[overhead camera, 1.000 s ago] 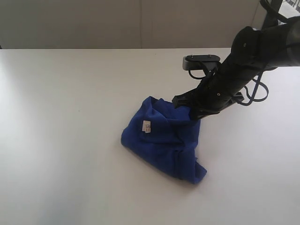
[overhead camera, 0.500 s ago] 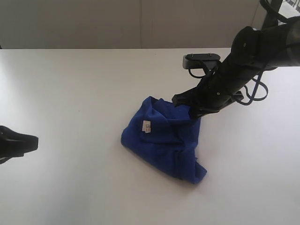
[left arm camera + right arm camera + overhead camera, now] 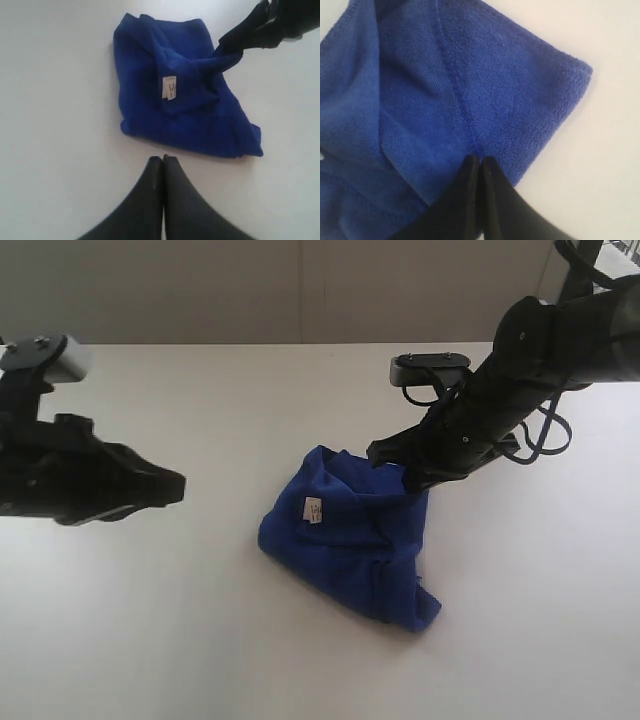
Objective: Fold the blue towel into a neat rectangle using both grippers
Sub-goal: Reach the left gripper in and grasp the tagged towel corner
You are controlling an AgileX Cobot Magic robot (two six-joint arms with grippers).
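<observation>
Nearest us the table (image 3: 200, 660) lies bare, with open room on every side of the towel (image 3: 345, 540). The towel sits crumpled at mid-table, one corner pointing toward us. Its white label (image 3: 313, 510) shows on the left face. To the left, apart from the towel, our left gripper (image 3: 172, 487) has its fingers pressed together on nothing. Farther back, our right gripper (image 3: 412, 480) is clamped on the towel's far edge, holding it up in a peak.
</observation>
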